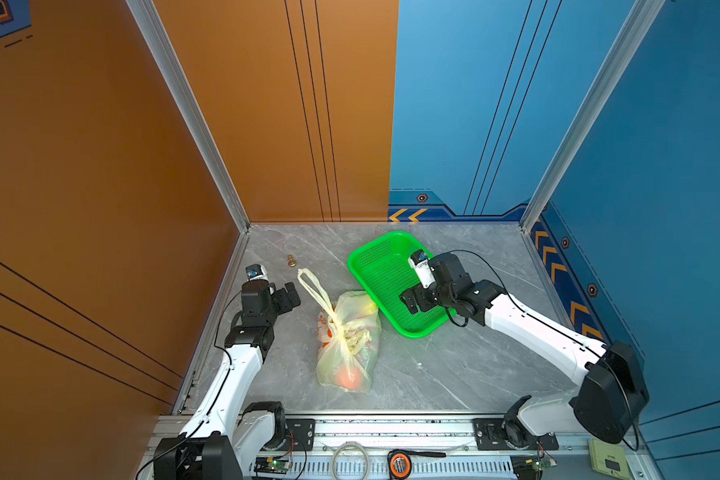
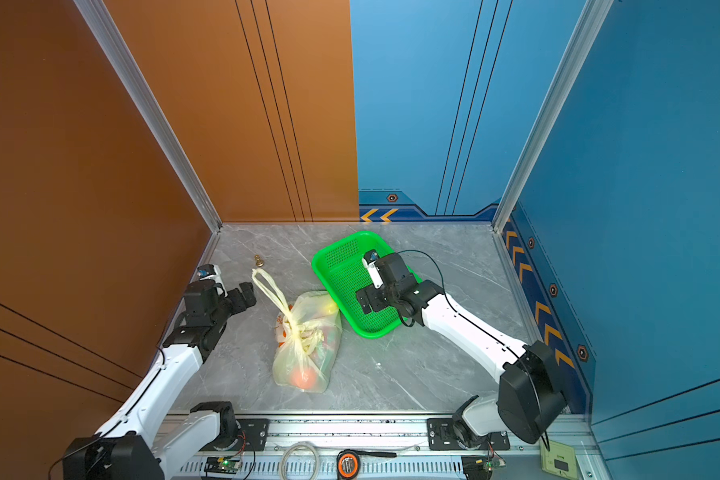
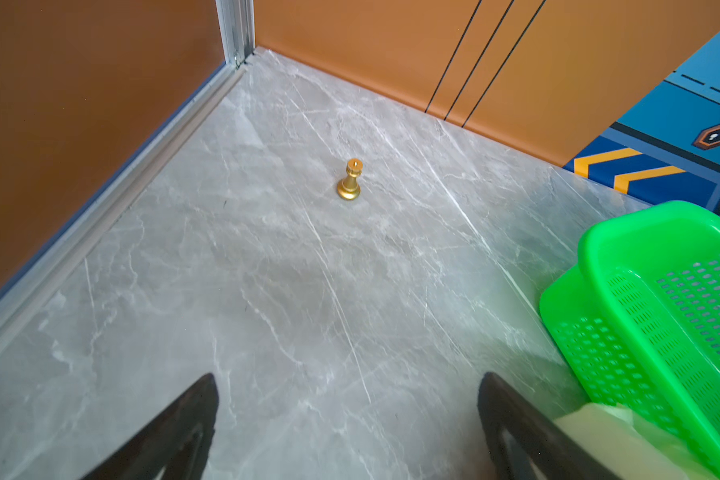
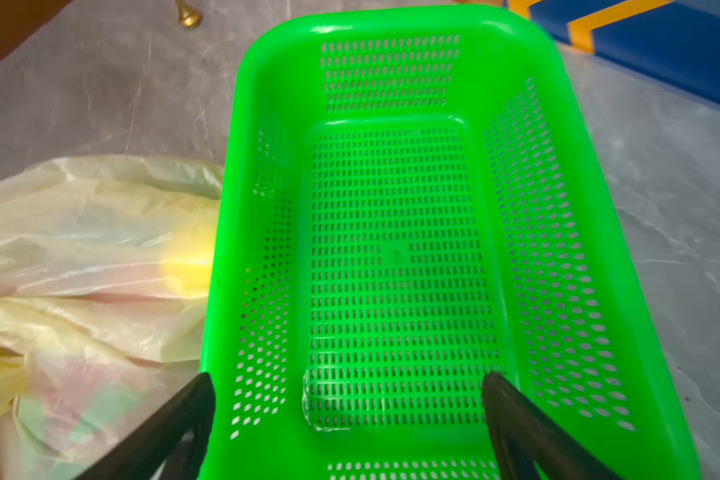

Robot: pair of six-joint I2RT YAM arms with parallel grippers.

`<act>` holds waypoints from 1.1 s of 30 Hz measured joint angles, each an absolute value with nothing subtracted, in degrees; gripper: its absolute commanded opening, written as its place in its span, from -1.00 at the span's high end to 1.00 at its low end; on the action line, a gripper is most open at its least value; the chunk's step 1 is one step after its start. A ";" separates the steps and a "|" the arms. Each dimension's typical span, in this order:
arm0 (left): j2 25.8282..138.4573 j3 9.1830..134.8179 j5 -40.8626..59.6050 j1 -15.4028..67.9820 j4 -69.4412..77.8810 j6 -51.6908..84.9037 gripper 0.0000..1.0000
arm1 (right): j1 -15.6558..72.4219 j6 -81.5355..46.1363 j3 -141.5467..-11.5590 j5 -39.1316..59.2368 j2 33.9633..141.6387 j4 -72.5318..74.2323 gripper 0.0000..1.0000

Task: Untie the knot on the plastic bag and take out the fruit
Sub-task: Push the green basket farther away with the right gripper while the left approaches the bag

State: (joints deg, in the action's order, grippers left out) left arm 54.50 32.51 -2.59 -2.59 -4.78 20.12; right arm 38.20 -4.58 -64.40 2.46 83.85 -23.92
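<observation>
While tied, knot [image 1: 341, 330]: atop bag [image 1: 333, 368], loops [image 1: 302, 273] toward left gripper [image 1: 294, 296].
Left gripper: apart, nearer.
Right gripper [image 1: 408, 302]: apart, right of bag.

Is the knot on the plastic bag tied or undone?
Tied: the knot is a tight bunch on top of the plastic bag, and fruit shows inside through the film.

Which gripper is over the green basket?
The right gripper, open above the green basket; the left gripper is open over the table.
</observation>
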 measured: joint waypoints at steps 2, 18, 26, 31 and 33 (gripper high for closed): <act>52.75 31.55 -1.58 -2.59 -6.85 21.54 -0.96 | 39.53 -4.82 -65.58 3.27 86.32 -25.19 -0.75; 47.13 30.63 0.32 -1.69 -16.29 25.15 -0.96 | 44.27 -5.19 -73.97 4.93 98.83 -29.87 -0.11; 48.49 30.63 0.32 -0.32 -16.60 25.45 -0.96 | 44.31 -5.43 -75.09 5.43 101.21 -30.96 0.29; 49.19 30.65 0.30 0.47 -16.62 25.58 -0.96 | 44.29 -6.28 -75.70 5.89 102.08 -30.94 0.68; 49.52 30.65 0.30 0.78 -16.64 25.58 -0.96 | 44.03 -7.40 -75.77 5.26 102.08 -31.05 0.78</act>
State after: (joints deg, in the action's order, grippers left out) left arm 49.52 30.65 0.30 0.78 -16.64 25.58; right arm 44.03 -7.40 -75.77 5.26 102.08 -31.05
